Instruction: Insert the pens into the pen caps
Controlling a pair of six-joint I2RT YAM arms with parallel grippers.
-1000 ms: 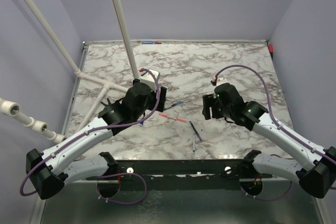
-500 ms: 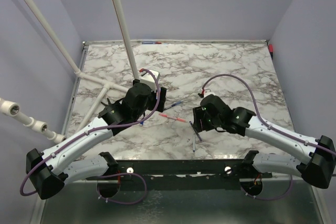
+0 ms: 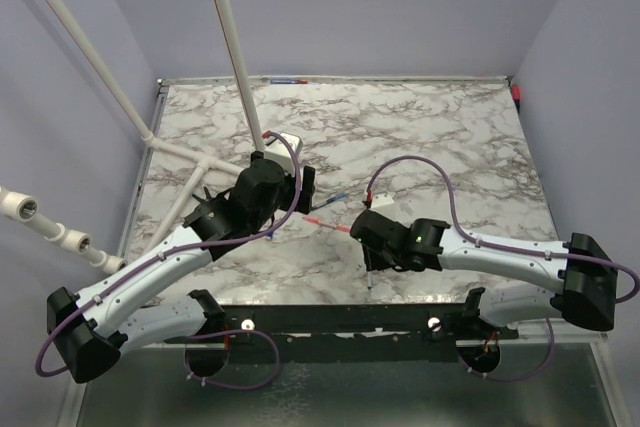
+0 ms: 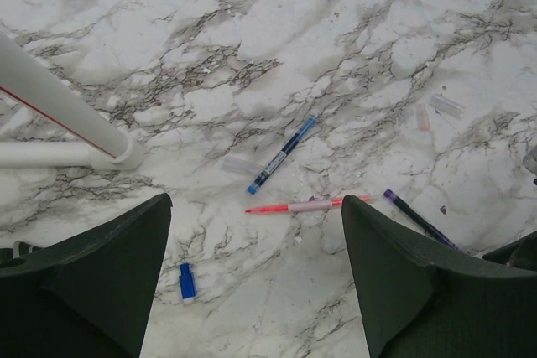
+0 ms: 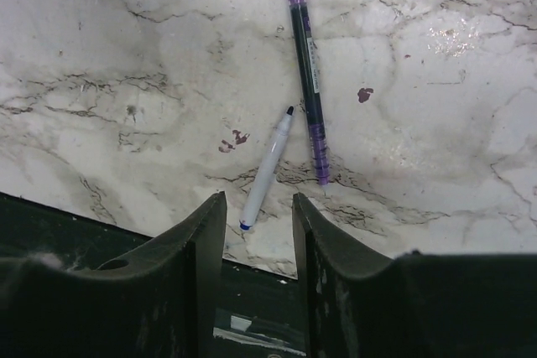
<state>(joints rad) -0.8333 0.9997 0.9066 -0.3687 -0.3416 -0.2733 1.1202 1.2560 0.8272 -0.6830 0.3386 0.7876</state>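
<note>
In the right wrist view a pale grey pen (image 5: 267, 169) with a dark tip lies on the marble. Its blue back end sits between the fingertips of my right gripper (image 5: 258, 203), which is open and low over it. A dark pen with purple ends (image 5: 306, 81) lies just to its right. In the left wrist view my left gripper (image 4: 254, 215) is open and empty above the table. Below it lie a blue pen (image 4: 281, 154), a red pen (image 4: 306, 204) and a small blue cap (image 4: 187, 281). Clear caps (image 4: 445, 105) lie further right.
White pipes (image 3: 225, 37) rise from the table's left side, close to the left arm; one shows in the left wrist view (image 4: 59, 102). The table's near edge and black frame (image 5: 126, 249) lie right under the right gripper. A walled enclosure surrounds the marble top (image 3: 450, 127).
The right arm has swung left and toward the near edge, coming down over the grey and dark pens. The left arm has barely moved.
</note>
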